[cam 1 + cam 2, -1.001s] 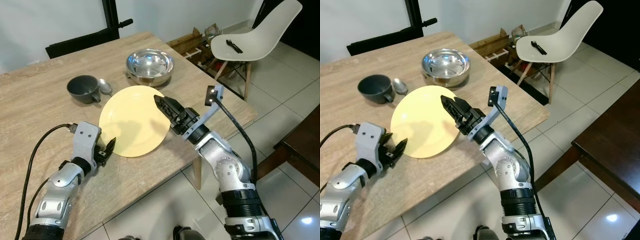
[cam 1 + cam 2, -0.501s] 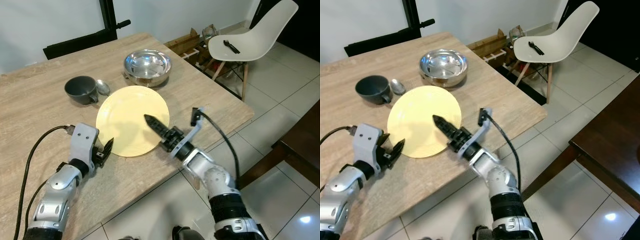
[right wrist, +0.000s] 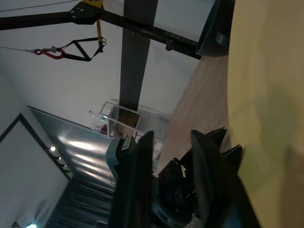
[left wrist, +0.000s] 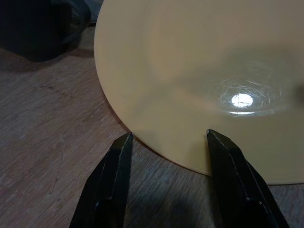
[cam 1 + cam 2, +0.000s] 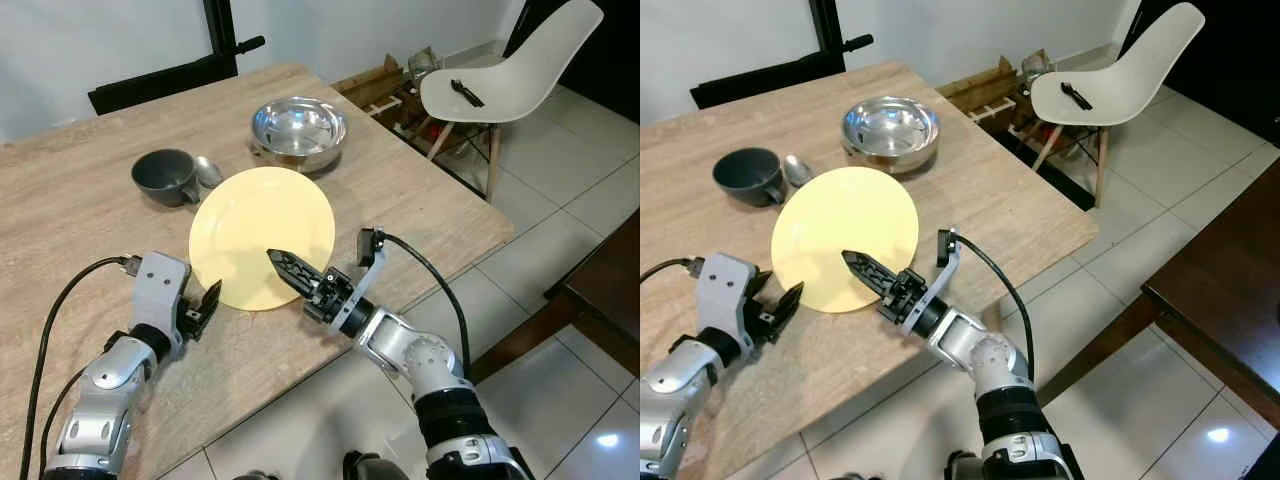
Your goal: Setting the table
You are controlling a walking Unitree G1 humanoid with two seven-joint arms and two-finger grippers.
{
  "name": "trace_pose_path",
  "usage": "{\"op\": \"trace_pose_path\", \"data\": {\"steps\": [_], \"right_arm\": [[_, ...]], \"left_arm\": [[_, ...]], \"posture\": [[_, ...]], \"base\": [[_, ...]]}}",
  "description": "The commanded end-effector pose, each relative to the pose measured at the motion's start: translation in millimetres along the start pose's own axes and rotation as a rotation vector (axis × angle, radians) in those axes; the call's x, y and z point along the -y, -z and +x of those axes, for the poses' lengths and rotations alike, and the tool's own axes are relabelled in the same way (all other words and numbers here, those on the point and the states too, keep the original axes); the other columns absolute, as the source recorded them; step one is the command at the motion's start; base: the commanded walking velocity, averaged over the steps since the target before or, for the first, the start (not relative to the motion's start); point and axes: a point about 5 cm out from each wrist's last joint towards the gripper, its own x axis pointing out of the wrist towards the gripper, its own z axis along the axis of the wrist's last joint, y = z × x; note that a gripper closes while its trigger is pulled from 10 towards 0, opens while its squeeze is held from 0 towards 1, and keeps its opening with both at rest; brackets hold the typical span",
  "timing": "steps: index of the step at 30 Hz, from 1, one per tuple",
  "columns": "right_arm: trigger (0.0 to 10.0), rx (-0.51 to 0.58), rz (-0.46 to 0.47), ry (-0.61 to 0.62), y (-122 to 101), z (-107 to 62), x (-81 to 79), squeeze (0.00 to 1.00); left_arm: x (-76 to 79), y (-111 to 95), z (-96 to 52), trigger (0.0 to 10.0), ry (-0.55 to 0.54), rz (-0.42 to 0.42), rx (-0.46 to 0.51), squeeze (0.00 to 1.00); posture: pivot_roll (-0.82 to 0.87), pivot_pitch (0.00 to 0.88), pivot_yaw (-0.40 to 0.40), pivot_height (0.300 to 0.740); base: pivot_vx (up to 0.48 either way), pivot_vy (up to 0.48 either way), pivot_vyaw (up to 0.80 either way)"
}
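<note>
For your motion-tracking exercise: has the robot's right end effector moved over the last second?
Yes. The right end effector has dropped from the far-right part of the plate toward its near edge, away from the steel bowl.

We see our right end effector (image 3: pixel 180 161) with its two black fingers (image 3: pixel 137 180) slightly parted, close over the yellow plate (image 3: pixel 270 104) — the wooden table (image 3: pixel 199 104) beside it, a dark cup (image 3: pixel 216 28) at the plate's far edge, a black stand (image 3: pixel 137 52) beyond.
</note>
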Motion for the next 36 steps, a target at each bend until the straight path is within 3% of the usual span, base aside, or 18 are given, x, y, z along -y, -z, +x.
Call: {"op": "trace_pose_path", "data": {"steps": [1,5,7,8,11,12,13,14,17,20,22,23,27,28,33,36], "right_arm": [[0.0,-0.006,0.077,-0.085,18.4,18.6,-10.7,0.00],[0.0,-0.017,0.055,-0.076,18.1,18.4,-10.6,0.00],[0.0,-0.018,-0.025,-0.048,12.2,16.1,-10.6,0.00],[10.0,-0.023,-0.115,-0.028,6.9,14.4,-12.2,0.00],[10.0,-0.018,-0.330,0.011,-7.3,10.9,-19.2,0.00],[10.0,-0.003,-0.386,0.022,-13.5,9.6,-22.7,0.43],[10.0,0.029,-0.435,0.025,-23.3,7.3,-29.2,1.00],[10.0,0.099,-0.502,0.029,-42.7,0.5,-41.0,1.00],[10.0,0.161,-0.555,0.039,-59.4,-7.1,-50.0,1.00],[10.0,0.261,-0.629,0.099,-87.1,-26.9,-55.4,1.00],[10.0,0.261,-0.629,0.099,-87.1,-26.9,-55.4,1.00],[10.0,0.334,-0.676,0.167,-106.1,-47.4,-53.8,1.00],[10.0,0.399,-0.682,0.309,-121.3,-76.4,-35.2,1.00],[10.0,0.399,-0.682,0.309,-121.3,-76.4,-35.2,1.00],[10.0,0.372,-0.583,0.431,-107.6,-84.9,1.1,1.00],[10.0,0.358,-0.537,0.453,-98.9,-82.2,12.7,1.00]], "left_arm": [[3.1,28.7,-8.1,10.0,-0.002,-0.030,-0.140,0.00],[4.1,30.0,-8.5,10.0,-0.005,-0.033,-0.143,0.00],[5.4,31.2,-8.6,10.0,-0.005,-0.034,-0.146,0.00],[6.1,31.5,-8.7,10.0,-0.005,-0.034,-0.147,0.00],[7.3,32.1,-9.0,10.0,-0.004,-0.034,-0.149,0.00],[7.5,32.2,-9.1,10.0,-0.003,-0.034,-0.149,0.00],[7.7,32.2,-8.8,10.0,-0.002,-0.033,-0.150,0.00],[8.1,32.6,-8.2,10.0,0.000,-0.033,-0.151,0.00],[8.3,32.8,-7.3,10.0,0.000,-0.033,-0.151,0.00],[8.6,32.6,-6.5,10.0,0.001,-0.035,-0.150,0.00],[8.6,32.6,-6.5,10.0,0.001,-0.035,-0.150,0.00],[8.7,32.5,-6.2,10.0,0.001,-0.036,-0.150,0.00],[8.1,32.9,-5.3,10.0,0.004,-0.033,-0.153,0.00],[8.1,32.9,-5.3,10.0,0.004,-0.033,-0.153,0.00],[5.9,31.3,-3.1,10.0,0.002,-0.029,-0.149,0.00],[5.2,31.5,-3.4,10.0,0.000,-0.027,-0.149,0.00]], "posture": [[-0.01,0.104,0.017,0.740],[-0.01,0.103,0.015,0.740],[-0.01,0.101,0.015,0.740],[-0.01,0.100,0.015,0.740],[-0.02,0.096,0.019,0.740],[-0.02,0.096,0.019,0.740],[-0.02,0.095,0.020,0.740],[-0.03,0.090,0.020,0.740],[-0.03,0.090,0.020,0.740],[-0.03,0.089,0.020,0.740],[-0.03,0.089,0.020,0.740],[-0.04,0.092,0.024,0.740],[-0.04,0.089,0.031,0.740],[-0.04,0.089,0.031,0.740],[-0.04,0.089,0.031,0.740],[-0.03,0.089,0.033,0.740]], "base": [[0.000,0.000,0.00],[0.000,0.000,0.00],[0.000,0.000,0.00],[0.000,0.000,0.00],[0.000,0.000,0.00],[0.000,0.000,0.00],[0.000,0.000,0.00],[0.000,0.000,0.00],[0.000,0.000,0.00],[0.000,0.000,0.00],[0.000,0.000,0.00],[0.000,0.000,0.00],[0.000,0.000,0.00],[0.000,0.000,0.00],[0.000,0.000,0.00],[0.000,0.000,0.00]]}}
